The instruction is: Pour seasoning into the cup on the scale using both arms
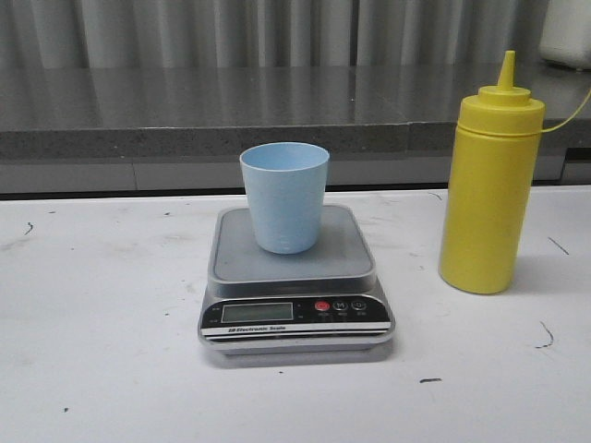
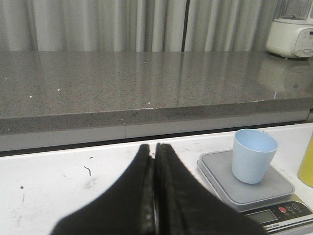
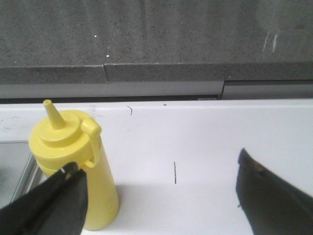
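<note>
Left gripper [image 2: 154, 196] jaws pressed together, empty; right gripper [image 3: 161, 196] jaws spread wide, empty, seasoning [image 3: 78, 161] just beside one.

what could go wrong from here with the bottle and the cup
1. The yellow bottle is tall and narrow, and the open right gripper is off to one side of it; an off-centre approach could tip it over.
2. The blue cup stands loose on the scale, and the left gripper is shut; a bump could slide it off.
3. The bottle's nozzle is thin and the cup small, so pouring might miss.
</note>
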Controlling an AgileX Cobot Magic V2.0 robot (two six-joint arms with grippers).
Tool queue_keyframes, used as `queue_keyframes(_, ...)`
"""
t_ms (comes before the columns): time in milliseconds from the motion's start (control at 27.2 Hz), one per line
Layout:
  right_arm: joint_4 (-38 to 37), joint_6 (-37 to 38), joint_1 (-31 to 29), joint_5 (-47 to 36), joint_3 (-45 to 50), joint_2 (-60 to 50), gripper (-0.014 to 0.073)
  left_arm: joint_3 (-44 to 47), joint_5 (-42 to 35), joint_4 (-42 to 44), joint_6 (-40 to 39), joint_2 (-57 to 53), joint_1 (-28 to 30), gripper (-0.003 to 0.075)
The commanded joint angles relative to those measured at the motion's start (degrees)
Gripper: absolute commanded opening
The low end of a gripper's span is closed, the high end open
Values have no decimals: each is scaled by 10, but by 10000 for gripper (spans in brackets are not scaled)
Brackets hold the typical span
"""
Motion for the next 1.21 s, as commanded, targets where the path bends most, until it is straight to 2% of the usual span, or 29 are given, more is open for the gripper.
queue_keyframes(0,2,0,16,-150,34,28,634,-14,-48,-8,-6,3,1,-20)
queue_keyframes(257,2,26,73,-273,110,125,634,-14,-48,-8,-6,3,1,-20)
queue_keyframes(514,2,37,128,-438,120,286,634,-14,-48,-8,-6,3,1,-20)
queue_keyframes(918,-12,113,135,-676,119,479,634,-14,-48,-8,-6,3,1,-20)
queue_keyframes(1176,-14,132,135,-751,117,529,634,-14,-48,-8,-6,3,1,-20)
